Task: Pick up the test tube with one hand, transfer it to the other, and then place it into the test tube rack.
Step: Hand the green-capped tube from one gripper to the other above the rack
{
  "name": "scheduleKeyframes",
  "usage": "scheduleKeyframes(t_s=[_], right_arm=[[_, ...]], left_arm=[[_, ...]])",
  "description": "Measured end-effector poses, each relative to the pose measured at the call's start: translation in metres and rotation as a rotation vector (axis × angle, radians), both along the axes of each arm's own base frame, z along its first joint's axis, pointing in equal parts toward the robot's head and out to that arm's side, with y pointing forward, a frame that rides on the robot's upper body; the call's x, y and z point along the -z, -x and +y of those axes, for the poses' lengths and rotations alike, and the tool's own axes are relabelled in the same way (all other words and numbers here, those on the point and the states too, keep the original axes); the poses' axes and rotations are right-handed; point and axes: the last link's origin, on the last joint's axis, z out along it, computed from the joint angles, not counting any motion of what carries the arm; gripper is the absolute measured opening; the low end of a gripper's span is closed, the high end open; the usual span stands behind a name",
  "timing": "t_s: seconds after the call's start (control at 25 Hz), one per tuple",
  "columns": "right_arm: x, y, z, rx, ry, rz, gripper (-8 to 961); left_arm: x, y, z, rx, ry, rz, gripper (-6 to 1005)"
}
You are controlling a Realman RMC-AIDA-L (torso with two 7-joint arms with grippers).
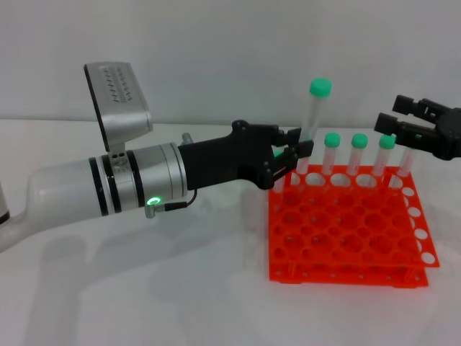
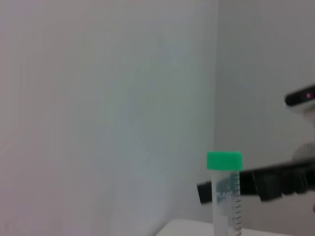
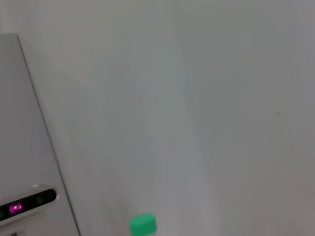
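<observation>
My left gripper (image 1: pixel 295 153), on the arm with the green light, is shut on the lower part of the test tube (image 1: pixel 311 122). The tube stands nearly upright over the back left corner of the orange-red test tube rack (image 1: pixel 346 231), its green cap higher than the other tubes. The left wrist view shows the same test tube (image 2: pixel 225 196) close up. In the right wrist view only the test tube's cap (image 3: pixel 143 224) shows. My right gripper (image 1: pixel 389 114) hovers open above the rack's back right corner, apart from the held tube, with nothing between its fingers.
Several more green-capped tubes (image 1: pixel 358 153) stand in the rack's back row, the rightmost one just under my right gripper. The rack's other holes stand empty. A white wall rises behind the white table (image 1: pixel 180 288).
</observation>
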Motion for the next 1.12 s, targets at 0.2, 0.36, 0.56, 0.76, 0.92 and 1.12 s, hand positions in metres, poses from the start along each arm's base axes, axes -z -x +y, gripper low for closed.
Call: scheduleKeyframes(t_s=[0.2, 0.36, 0.56, 0.76, 0.92, 1.12], right_arm=[[0.009, 0.004, -0.003, -0.009, 0.012, 0.018, 769], [0.021, 0.011, -0.007, -0.030, 0.005, 0.037, 768], [0.031, 0.021, -0.007, -0.058, 0.001, 0.043, 764], [0.037, 0.025, -0.008, -0.071, -0.009, 0.042, 747], [0.040, 0.028, -0.007, -0.073, -0.012, 0.041, 746], [0.045, 0.030, -0.005, -0.065, -0.012, 0.037, 694]], left_arm=[[0.000, -0.004, 0.002, 0.007, -0.010, -0.012, 258], [0.004, -0.006, 0.002, 0.013, -0.002, -0.009, 262], [0.007, -0.006, 0.002, 0.009, -0.003, -0.003, 267], [0.009, -0.006, 0.001, -0.001, 0.003, -0.008, 272], [0.010, -0.005, 0.000, -0.005, 0.007, -0.011, 276], [0.011, -0.005, 0.000, -0.006, 0.009, -0.012, 280]])
